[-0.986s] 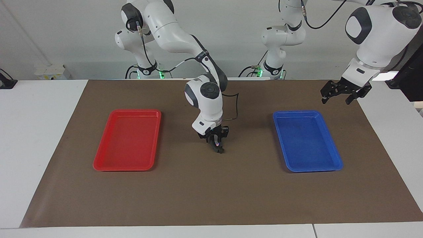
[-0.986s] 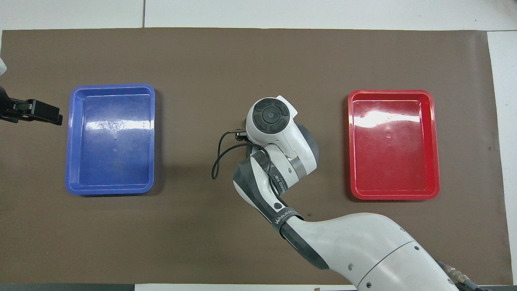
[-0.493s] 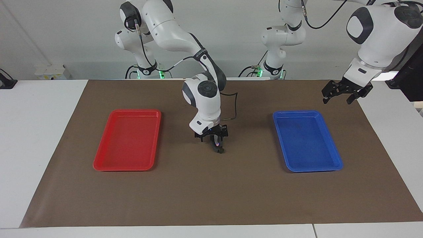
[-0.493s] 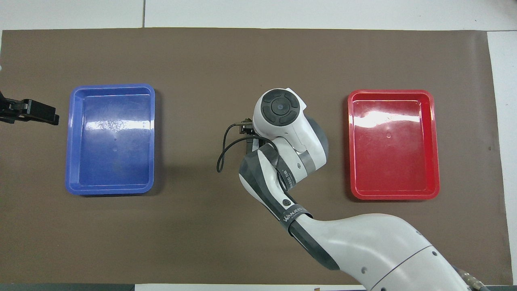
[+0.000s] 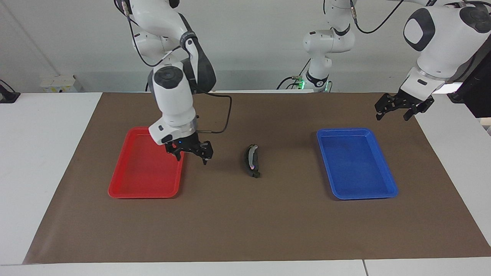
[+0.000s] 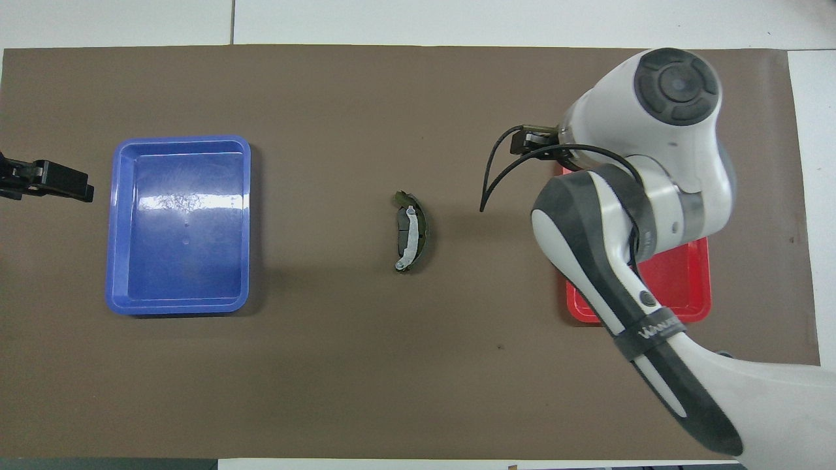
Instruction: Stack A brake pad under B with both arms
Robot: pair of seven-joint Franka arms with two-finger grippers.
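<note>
B (image 5: 252, 156) (image 6: 407, 239), a black crescent with a pale silver strip, lies in the middle of the brown mat. It rests on the A brake pad (image 5: 247, 160) (image 6: 423, 230), whose dark body shows along one side of it. My right gripper (image 5: 191, 156) hangs open and empty over the red tray's edge that faces the stack, well apart from the stack. In the overhead view its own arm hides it. Over the mat's corner by the blue tray, my left gripper (image 5: 393, 114) (image 6: 72, 186) waits open and empty.
A red tray (image 5: 142, 176) (image 6: 676, 287) lies toward the right arm's end, partly covered by the right arm in the overhead view. A blue tray (image 5: 356, 165) (image 6: 179, 222) lies toward the left arm's end. The brown mat (image 5: 245, 222) covers the table.
My right gripper has opened, let go of B on the stack, risen and swung away to the red tray. The stack now shows uncovered. The left arm has barely moved.
</note>
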